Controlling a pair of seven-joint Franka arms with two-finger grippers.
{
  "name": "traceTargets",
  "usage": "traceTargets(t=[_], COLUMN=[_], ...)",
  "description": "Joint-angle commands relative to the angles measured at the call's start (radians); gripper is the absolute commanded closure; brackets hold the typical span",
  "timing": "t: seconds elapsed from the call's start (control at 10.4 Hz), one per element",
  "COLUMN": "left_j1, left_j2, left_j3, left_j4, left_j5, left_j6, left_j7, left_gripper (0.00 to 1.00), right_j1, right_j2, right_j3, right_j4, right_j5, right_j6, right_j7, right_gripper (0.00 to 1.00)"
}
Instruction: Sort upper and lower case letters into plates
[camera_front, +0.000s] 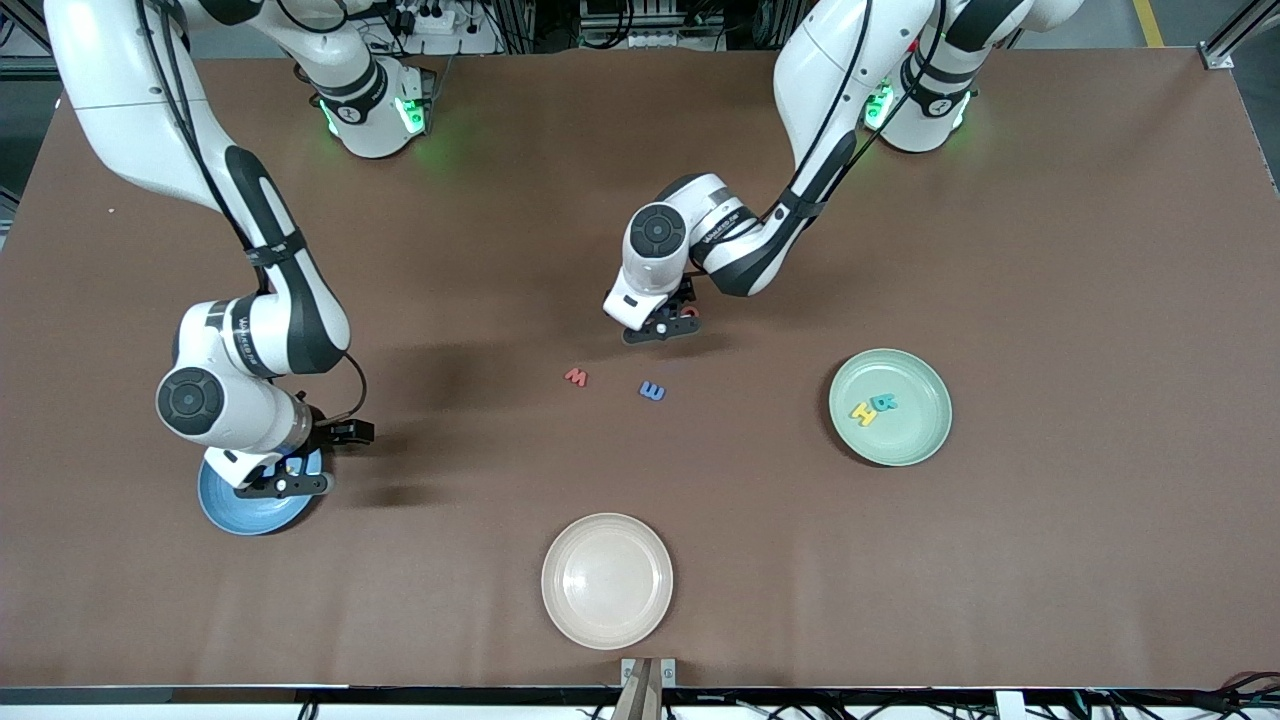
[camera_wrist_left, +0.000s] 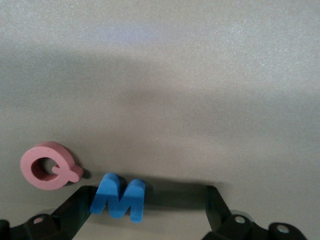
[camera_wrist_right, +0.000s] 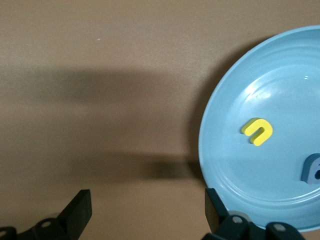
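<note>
My left gripper (camera_front: 665, 328) is open and low over the middle of the table. In the left wrist view its fingers (camera_wrist_left: 75, 212) straddle a blue M (camera_wrist_left: 120, 196), which lies close to one finger. A red Q (camera_wrist_left: 49, 165) lies just outside the fingers and shows by the gripper in the front view (camera_front: 690, 314). A red w (camera_front: 576, 377) and a blue letter (camera_front: 652, 391) lie nearer the front camera. My right gripper (camera_front: 300, 478) is open and empty at the rim of the blue plate (camera_wrist_right: 235, 165), which holds a yellow letter (camera_wrist_right: 257, 131) and a blue one (camera_wrist_right: 313, 170). The pale green plate (camera_front: 915, 440) holds a yellow letter (camera_front: 863, 411) and a teal one (camera_front: 885, 403).
A cream-beige plate (camera_front: 607, 580) with nothing in it sits near the table's front edge, midway along. The blue plate (camera_front: 235, 510) is toward the right arm's end and the green plate toward the left arm's end. Brown table lies between them.
</note>
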Motion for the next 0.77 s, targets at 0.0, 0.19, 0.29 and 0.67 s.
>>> traceTargets(t=[0.0, 0.19, 0.29, 0.67], left_j1=[0.004, 0.004, 0.004, 0.002], left_j2=[-0.011, -0.010, -0.010, -0.008], left_j3=[0.002, 0.002, 0.002, 0.002], left_j4=[-0.022, -0.021, -0.019, -0.015], left_j5=[-0.022, -0.022, -0.022, -0.026], left_j6=[0.022, 0.022, 0.022, 0.022], left_j7=[-0.032, -0.038, -0.041, -0.054], left_gripper=[0.34, 0.45, 0.45, 0.89], right_j1=[0.006, 0.006, 0.006, 0.038], right_j2=[-0.014, -0.013, -0.013, -0.014], right_j3=[0.000, 0.000, 0.000, 0.002], right_j4=[-0.001, -0.001, -0.001, 0.007], right_j5=[0.012, 0.013, 0.013, 0.015], right_j6=[-0.015, -0.015, -0.015, -0.015], right_j7=[0.021, 0.021, 0.023, 0.080], right_gripper=[0.00, 0.00, 0.00, 0.00])
